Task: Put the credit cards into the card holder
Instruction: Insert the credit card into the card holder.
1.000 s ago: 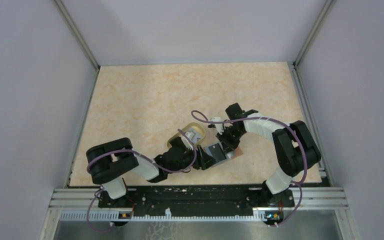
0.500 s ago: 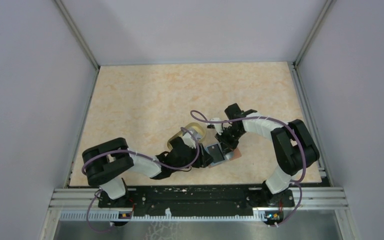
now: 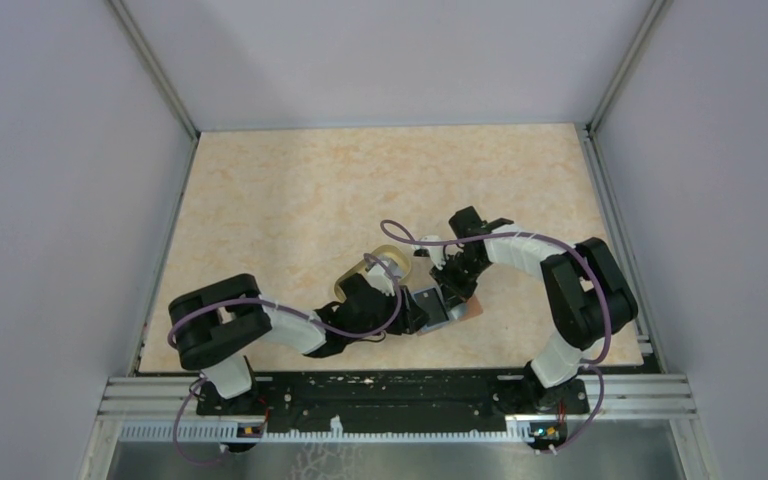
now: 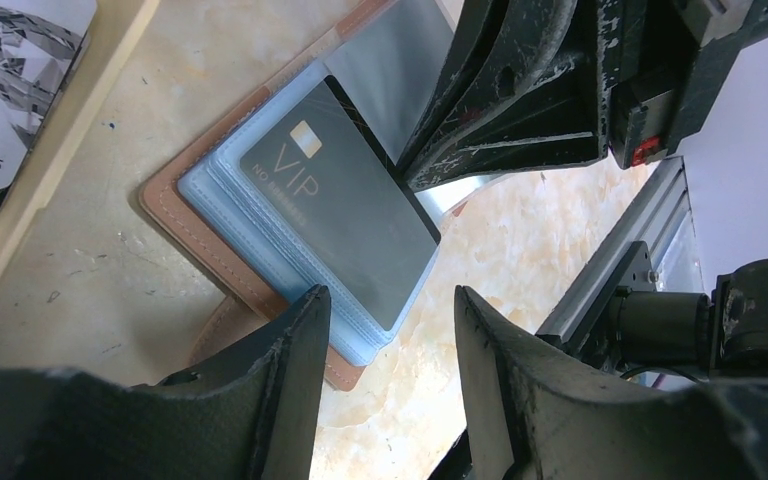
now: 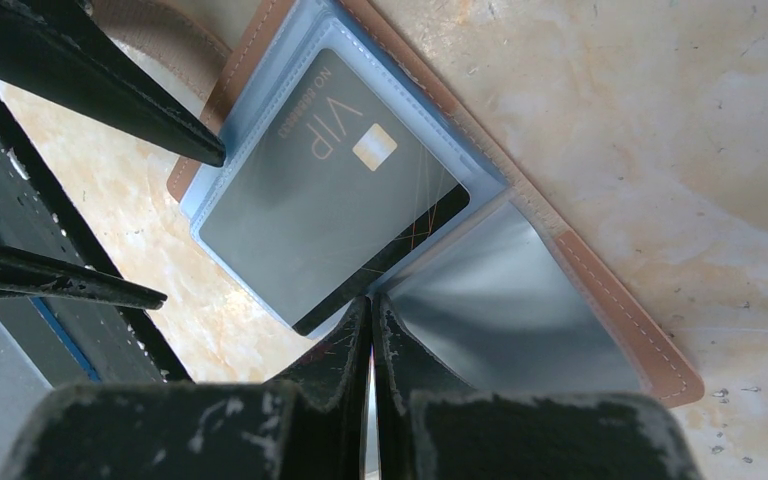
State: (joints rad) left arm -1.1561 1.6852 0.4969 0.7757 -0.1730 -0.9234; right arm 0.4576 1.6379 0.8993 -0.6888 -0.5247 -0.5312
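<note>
Pale grey walls enclosed a beige marbled tabletop (image 3: 290,200), with both arms meeting low and centre in the top view.

**Layout, left wrist view**
- Upper left: a tan-rimmed dish (image 4: 70,150) held a patterned card (image 4: 5,80), not yet loaded.
- Bottom centre: the left pincer (image 4: 390,300) was released. Its fingers stood apart and gripped nothing.
- Centre: the card holder (image 4: 185,225) lay open on the tabletop, showing light blue sleeves. Its near edge sat just beyond the left fingertips.
- A black VIP card (image 4: 340,210) sat in the top sleeve. A dark strip along its right edge appeared to be uncovered, so seating was judged incomplete.
- Upper right: the right pincer (image 5: 371,325) was clenched, apparently on a clear leaf (image 5: 500,300) of the holder. The leaf stood raised beside the card.

**Hazards**
1. If the left pincer pushed the card off-axis, a corner could snag on the sleeve seam. The card would then buckle or ride over the sleeve.
2. If the push dragged the holder across the tabletop, the leaf could slip from the right pincer. It would then fall over the sleeve mouth.
3. If the right pincer pulled too hard, the whole holder could lift or twist.
4. The two pincers stood very near each other, so any sideways correction risked finger contact.
</note>
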